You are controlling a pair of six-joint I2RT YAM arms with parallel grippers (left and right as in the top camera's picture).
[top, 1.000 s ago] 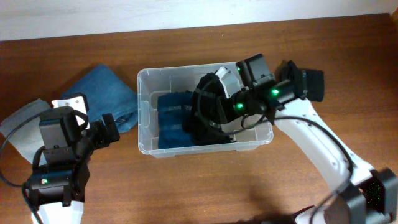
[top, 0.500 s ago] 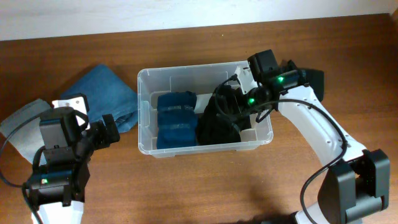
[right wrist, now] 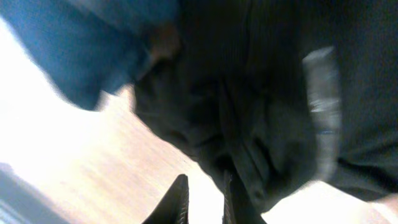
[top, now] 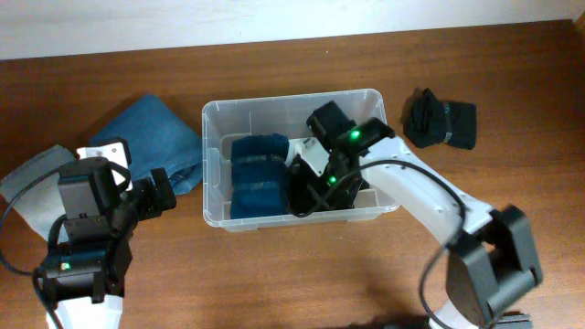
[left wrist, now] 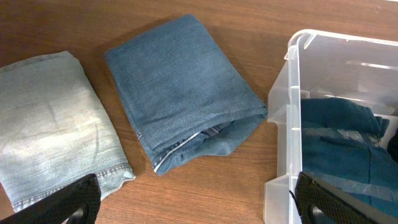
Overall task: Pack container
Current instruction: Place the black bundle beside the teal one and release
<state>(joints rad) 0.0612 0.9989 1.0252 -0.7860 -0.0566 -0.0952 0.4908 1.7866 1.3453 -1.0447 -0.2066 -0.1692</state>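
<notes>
1. Nearest, along the bottom edge of the overhead frame: two arms, the left arm [top: 87, 228] at lower left and the right arm [top: 420, 196] at lower right, both over one brown wooden table [top: 274, 274].
2. Next out, at mid-frame: one container [top: 274, 100] of clear plastic, upright and open-topped, standing on the table.
3. Inside it, two pieces of cloth side by side and touching: one folded blue garment [top: 259, 178] in the left half, one black garment [top: 306, 194] in the right half.
4. Outside it, three more pieces:
   - one pale jeans [top: 27, 178] at the left edge;
   - one folded blue jeans [top: 151, 135] at upper left, just beside the container's left wall;
   - farthest, one black bundle [top: 439, 123] at upper right, apart from the container.
5. Pose of the left arm: hunched at lower left, wrist aimed toward the container's left wall. Carries the left gripper [left wrist: 196, 208] low over the table, fingers spread wide with nothing between them.
6. Pose of the right arm: stretched from lower right up and leftward over the container's right wall, wrist dipped inside above the black garment. Shows the right gripper [right wrist: 204, 186] right against black cloth, tips close with only a thin slit between. Too blurred to tell whether any cloth is pinched.
</notes>
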